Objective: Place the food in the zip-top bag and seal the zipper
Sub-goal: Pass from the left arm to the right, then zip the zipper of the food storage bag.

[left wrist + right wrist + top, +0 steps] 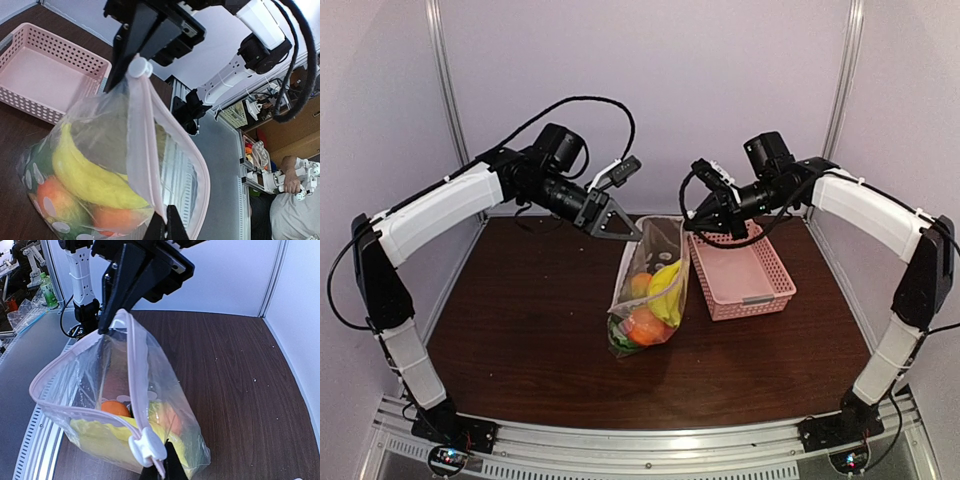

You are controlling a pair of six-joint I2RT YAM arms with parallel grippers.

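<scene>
At the bottom edge of the left wrist view, the left gripper (166, 227) is clenched on one end of the zipper (146, 150), its fingertips pinched over the pink strip. From there the strip climbs toward the top of the frame to the white slider (140, 66), which sits at the far end, against the right gripper (161, 471). In its own view that claw is clamped on the strip right beside the slider.

Between the 2 claws the zip-top bag (650, 290) hangs in the middle of the overhead frame. Its bottom appears to rest on the table (520, 320), with the banana bunch (85, 170) and orange (52, 195) inside.

The mouth gapes: 1 lip bows away from the other. Sealing, I judge, means running the slider along the strip's long axis, from the right claw toward the left. The pink basket (765, 290) lies right of the bag.
</scene>
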